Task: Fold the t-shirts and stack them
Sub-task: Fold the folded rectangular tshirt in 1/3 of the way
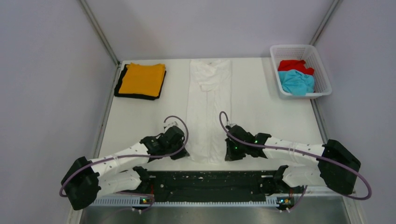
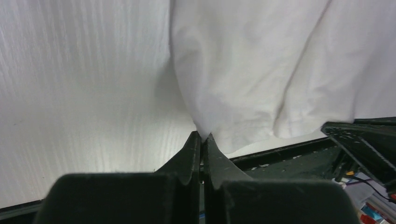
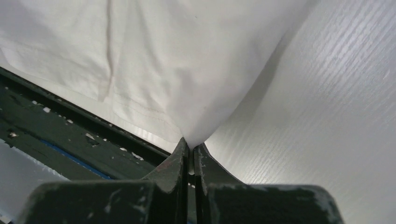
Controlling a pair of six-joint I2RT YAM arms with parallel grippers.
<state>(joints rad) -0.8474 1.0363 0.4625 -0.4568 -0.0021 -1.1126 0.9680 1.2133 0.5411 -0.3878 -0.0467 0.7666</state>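
The left arm (image 1: 116, 156) and right arm (image 1: 294, 151) are white, dark-dotted links between bulky black joint housings, each trailed by a looping purple cable (image 1: 175, 117). The right gripper (image 3: 190, 148) has black wedge fingers (image 3: 170, 165) with pale scuffs behind the tips. The left gripper (image 2: 201, 140) looks cleaner.

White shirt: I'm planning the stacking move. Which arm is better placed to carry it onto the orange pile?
Left, probably. The orange shirt lies far left, nearer the left hand; the right hand would have to cross the white shirt. Both now pinch its near hem.
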